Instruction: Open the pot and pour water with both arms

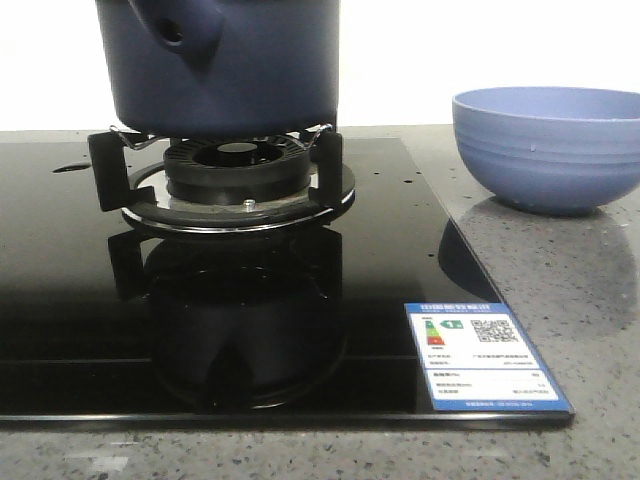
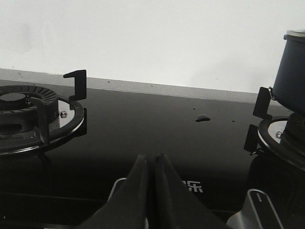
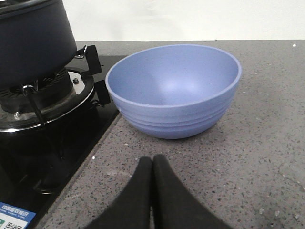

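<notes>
The dark navy pot [image 1: 225,60] stands on the burner's black supports, its stubby hollow handle [image 1: 180,30] pointing toward the front left; its top is cut off above the front view. The pot's side [image 2: 291,71] also shows in the left wrist view and the pot [image 3: 33,40] in the right wrist view. My left gripper [image 2: 152,157] is shut and empty, low over the black glass hob, left of the pot. My right gripper [image 3: 152,158] is shut and empty over the grey counter, in front of the light blue ribbed bowl [image 3: 174,88]. Neither gripper shows in the front view.
The black glass hob [image 1: 80,330] carries an energy label [image 1: 480,355] at its front right corner. A second burner [image 2: 28,114] lies to the left. The light blue bowl [image 1: 548,145] sits on the speckled grey counter [image 1: 580,300], right of the hob. A white wall is behind.
</notes>
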